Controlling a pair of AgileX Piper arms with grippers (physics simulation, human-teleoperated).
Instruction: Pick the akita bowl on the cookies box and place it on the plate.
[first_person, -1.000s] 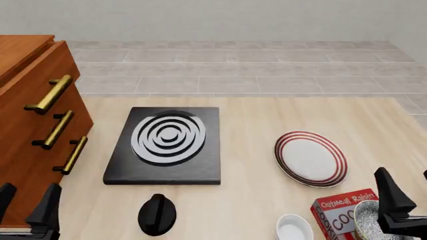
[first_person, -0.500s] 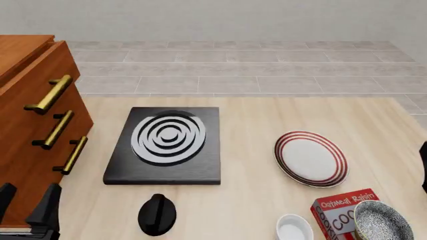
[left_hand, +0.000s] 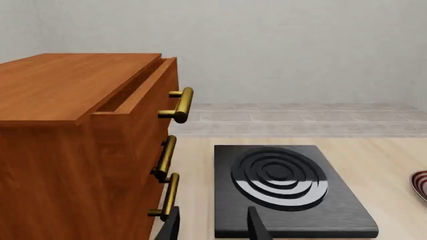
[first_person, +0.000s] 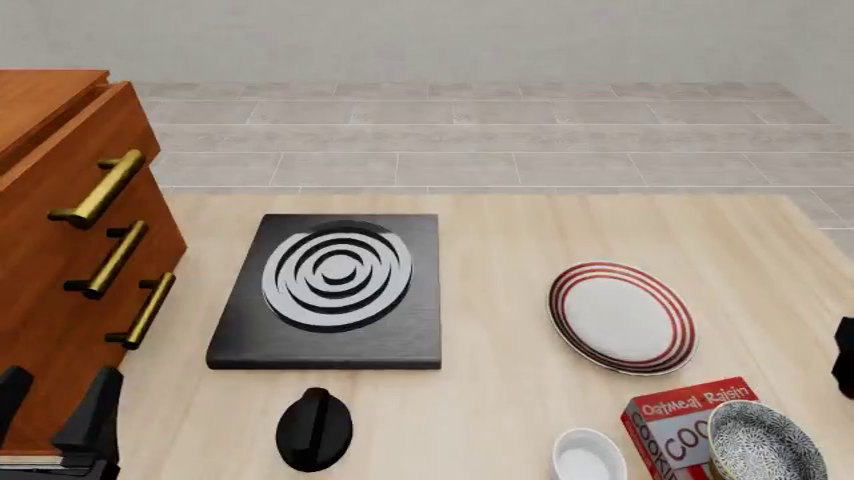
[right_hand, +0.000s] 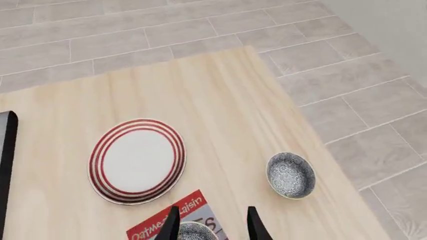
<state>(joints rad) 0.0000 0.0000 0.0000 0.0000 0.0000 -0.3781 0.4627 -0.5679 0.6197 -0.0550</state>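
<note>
The speckled akita bowl (first_person: 762, 446) rests on the right part of the red cookies box (first_person: 677, 427) at the table's near right corner. From the right wrist view, the akita bowl (right_hand: 195, 232) and the box (right_hand: 162, 224) lie far below. The white, red-ringed plate (first_person: 622, 316) lies just beyond the box, and the right wrist view shows the plate (right_hand: 137, 160) too. My right gripper (right_hand: 212, 227) is open and high above the box; only a dark sliver of it (first_person: 843, 357) shows at the front view's right edge. My left gripper (first_person: 54, 412) stands open at the near left by the cabinet.
A black stove (first_person: 330, 290) with grey-white rings lies mid-table, with a black knob (first_person: 314, 428) in front of it. A wooden drawer cabinet (first_person: 67, 250) fills the left side. A plain white small bowl (first_person: 589, 456) sits left of the box. A second speckled bowl (right_hand: 290, 175) sits near the table's right edge.
My right gripper, which stood over the akita bowl a second ago, has pulled away to the right and nearly out of the front view. The bowl stays on the box. The left arm is still.
</note>
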